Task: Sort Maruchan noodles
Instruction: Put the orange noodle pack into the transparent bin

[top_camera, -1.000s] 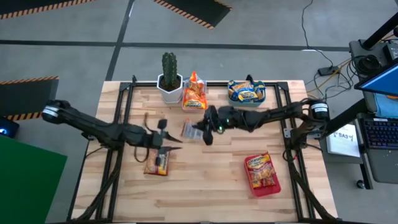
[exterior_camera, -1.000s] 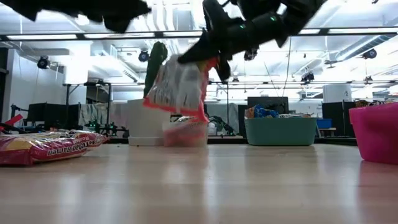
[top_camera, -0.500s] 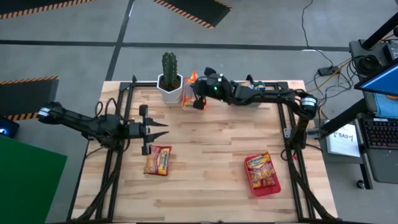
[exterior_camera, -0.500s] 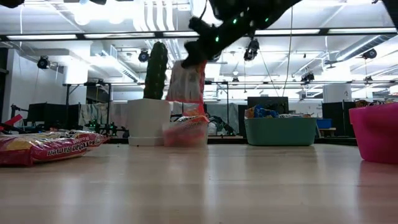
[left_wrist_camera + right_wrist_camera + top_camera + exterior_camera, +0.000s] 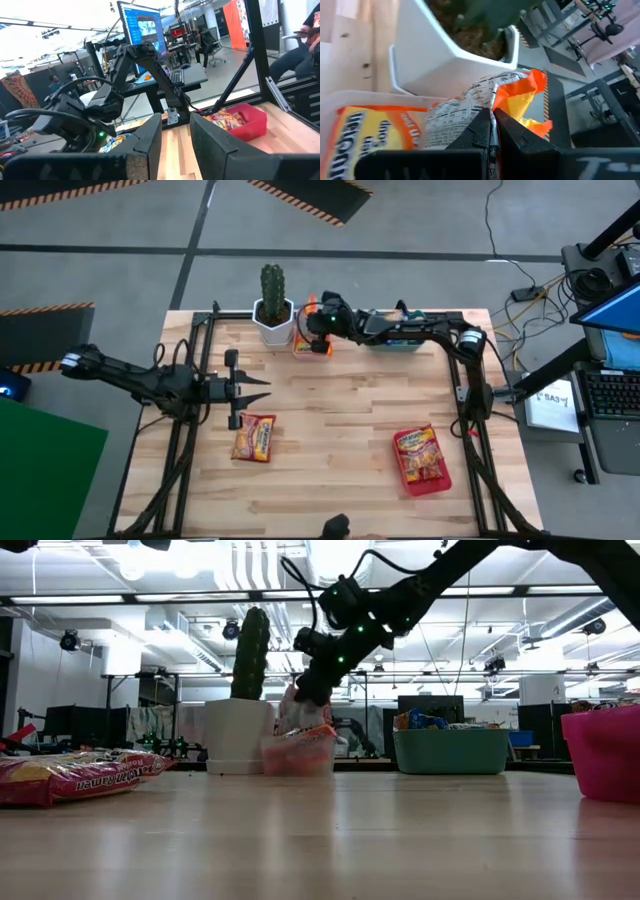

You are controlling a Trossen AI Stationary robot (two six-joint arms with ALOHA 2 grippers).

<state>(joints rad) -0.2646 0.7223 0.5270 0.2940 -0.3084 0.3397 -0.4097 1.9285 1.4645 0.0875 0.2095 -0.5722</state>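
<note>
My right gripper (image 5: 318, 330) is shut on an orange Maruchan packet (image 5: 465, 107) right over the small orange bin (image 5: 311, 343) at the far edge, beside the cactus pot (image 5: 272, 315). Another orange-yellow packet (image 5: 375, 135) lies in that bin. A red packet (image 5: 255, 437) lies flat on the table at left. My left gripper (image 5: 262, 390) hovers open and level just beyond it, with nothing between its fingers (image 5: 150, 135). The teal bin (image 5: 396, 328) holds blue-and-yellow packets. The red tray (image 5: 424, 462) holds red ones. My right gripper pinches the packet's crimped edge (image 5: 489, 100) between its two fingertips, where the printed white back meets the orange front. The fingers come from the table's right, slanting down. The packet hangs below them (image 5: 300, 712), its lower end down in the orange bin (image 5: 297, 752).
The cactus in its white pot (image 5: 240, 730) stands close to the left of the orange bin. The teal bin (image 5: 450, 750) sits to that bin's right and the red tray (image 5: 605, 752) at the near right. Bare wood lies in the table's middle.
My right gripper has carried the orange packet from the table's middle toward the far edge, rolling its wrist, and brought it down over the orange bin, so the packet's lower end is now in the bin. My left gripper drew back toward the left edge and rose, then kept still.
</note>
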